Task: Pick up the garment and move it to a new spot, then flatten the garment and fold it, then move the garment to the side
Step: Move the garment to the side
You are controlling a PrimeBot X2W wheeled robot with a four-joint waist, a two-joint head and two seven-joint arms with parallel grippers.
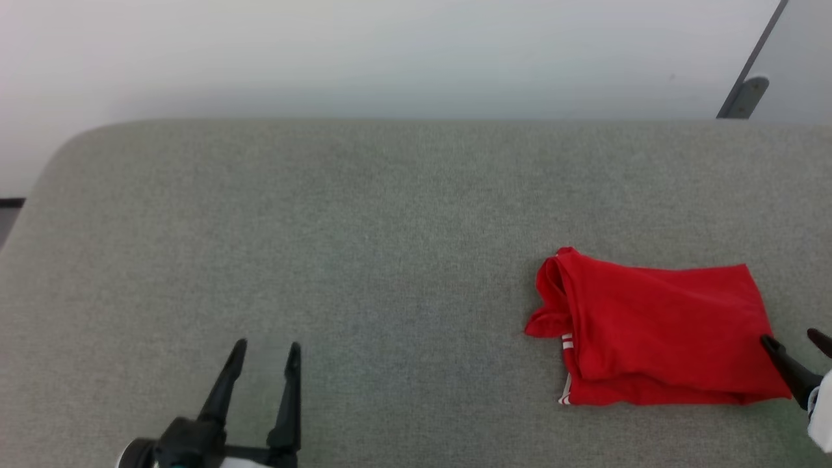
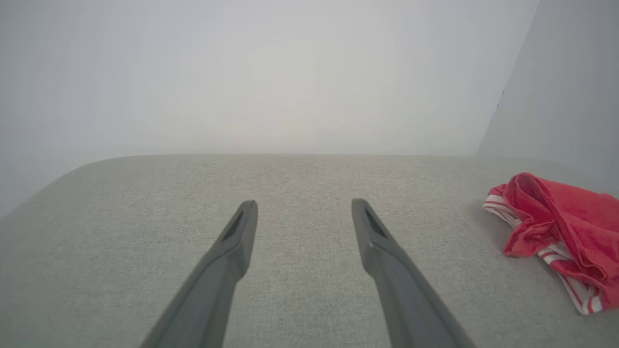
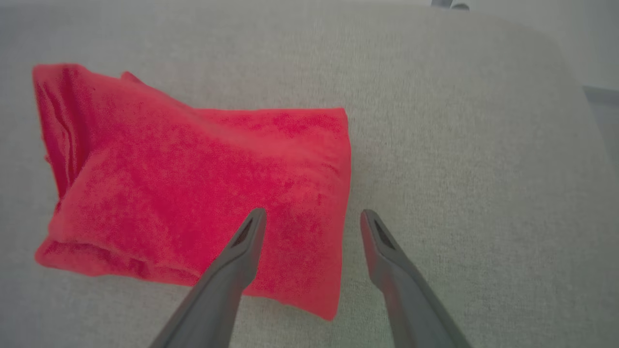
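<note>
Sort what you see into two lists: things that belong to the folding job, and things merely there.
Belongs to the job:
garment
left tool
right tool

Merely there:
grey surface
wall
metal fitting

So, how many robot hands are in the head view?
2. The left hand is at the lower left, open over the grey surface; the right hand is at the right edge, open by the garment.
</note>
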